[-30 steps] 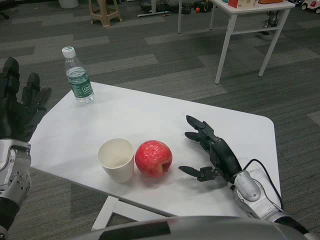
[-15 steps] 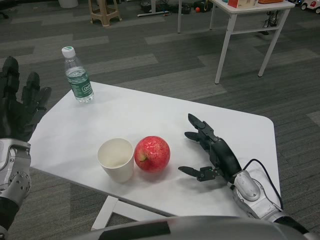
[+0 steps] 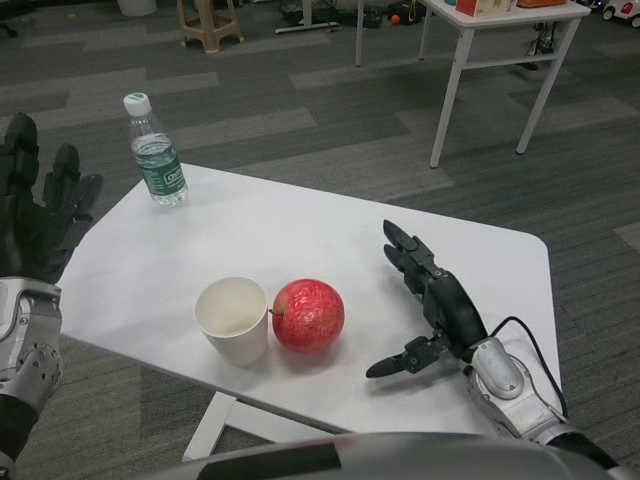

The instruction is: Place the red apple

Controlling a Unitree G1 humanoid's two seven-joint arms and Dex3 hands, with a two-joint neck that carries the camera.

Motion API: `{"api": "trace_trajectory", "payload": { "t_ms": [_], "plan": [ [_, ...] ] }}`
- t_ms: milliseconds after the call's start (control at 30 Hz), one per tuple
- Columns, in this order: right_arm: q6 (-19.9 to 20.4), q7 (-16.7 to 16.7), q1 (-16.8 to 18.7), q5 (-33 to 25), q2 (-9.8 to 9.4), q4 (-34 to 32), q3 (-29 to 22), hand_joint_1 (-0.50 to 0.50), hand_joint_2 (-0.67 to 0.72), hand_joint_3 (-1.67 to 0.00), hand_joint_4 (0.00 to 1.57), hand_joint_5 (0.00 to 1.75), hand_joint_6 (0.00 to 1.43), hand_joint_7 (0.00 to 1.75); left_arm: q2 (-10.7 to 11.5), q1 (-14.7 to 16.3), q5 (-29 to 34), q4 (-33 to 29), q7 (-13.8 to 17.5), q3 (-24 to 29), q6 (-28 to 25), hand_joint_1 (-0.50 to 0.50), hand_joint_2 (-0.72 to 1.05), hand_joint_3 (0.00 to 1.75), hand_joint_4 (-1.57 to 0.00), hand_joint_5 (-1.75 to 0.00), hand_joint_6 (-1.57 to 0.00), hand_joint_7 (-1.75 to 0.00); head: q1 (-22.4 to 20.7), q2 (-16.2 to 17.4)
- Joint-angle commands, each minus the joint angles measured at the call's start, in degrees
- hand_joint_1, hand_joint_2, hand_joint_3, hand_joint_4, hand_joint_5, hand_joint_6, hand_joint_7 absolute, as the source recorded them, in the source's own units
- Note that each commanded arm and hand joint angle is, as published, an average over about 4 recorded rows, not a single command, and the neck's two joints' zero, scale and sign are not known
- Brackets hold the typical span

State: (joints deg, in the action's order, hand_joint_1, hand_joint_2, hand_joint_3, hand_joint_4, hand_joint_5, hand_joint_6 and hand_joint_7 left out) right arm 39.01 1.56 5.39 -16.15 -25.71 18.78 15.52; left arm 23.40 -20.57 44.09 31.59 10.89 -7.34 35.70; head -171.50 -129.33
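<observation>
A red apple (image 3: 308, 316) lies on the white table (image 3: 250, 230), touching a white paper cup (image 3: 233, 318) on its left. My right hand (image 3: 432, 305) is a short way to the apple's right, above the table, fingers spread apart and holding nothing. My left hand (image 3: 38, 210) waits at the table's left edge, fingers up and apart, empty.
A clear water bottle (image 3: 155, 152) with a green label stands at the table's far left corner. Beyond the table, on the grey carpet, stand a second white table (image 3: 480, 40) and a wooden stool (image 3: 208, 22).
My right hand has drawn back to the right, away from the apple, with its fingers stretched out further. The apple has rolled a little in place beside the cup.
</observation>
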Motion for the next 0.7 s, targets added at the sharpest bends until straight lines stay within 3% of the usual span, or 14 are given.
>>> {"api": "trace_trajectory", "payload": {
  "t_ms": [33, 233, 467, 700],
  "plan": [
    [0.11, 0.20, -0.22, -0.68, 0.55, -2.98, -3.70, -0.46, 0.23, -0.10, 0.00, 0.00, 0.00, 0.00, 0.68, 0.18, 0.21, -0.13, -0.01, 0.40, 0.68, -0.50, 1.03, 0.00, 0.00, -0.10, 0.00, 0.00, 0.18, -0.51],
    [-0.66, 0.20, -0.93, -0.90, 0.84, -6.43, -8.45, -0.46, 0.28, -0.08, 0.00, 0.00, 0.00, 0.00, 0.77, 0.18, 0.21, -0.13, -0.06, 0.40, 0.68, -0.50, 0.96, 0.00, 0.00, -0.10, 0.00, 0.00, 0.51, -1.69],
    [-1.96, 0.20, -2.40, -1.74, 0.44, -9.72, -12.10, -0.46, 0.28, -0.08, 0.00, 0.00, 0.00, 0.00, 0.77, 0.04, 0.25, -0.13, -0.03, 0.49, 0.68, -0.50, 1.00, 0.00, 0.00, -0.10, 0.00, 0.00, 0.77, -3.91],
    [-2.29, 0.20, -3.70, -2.20, 0.33, -11.85, -14.67, -0.46, 0.22, -0.08, 0.00, 0.00, 0.00, 0.00, 0.77, -0.29, 0.30, -0.13, -0.01, 0.55, 0.68, -0.50, 0.96, 0.00, 0.00, -0.10, 0.00, 0.00, 0.96, -6.92]
  ]
}}
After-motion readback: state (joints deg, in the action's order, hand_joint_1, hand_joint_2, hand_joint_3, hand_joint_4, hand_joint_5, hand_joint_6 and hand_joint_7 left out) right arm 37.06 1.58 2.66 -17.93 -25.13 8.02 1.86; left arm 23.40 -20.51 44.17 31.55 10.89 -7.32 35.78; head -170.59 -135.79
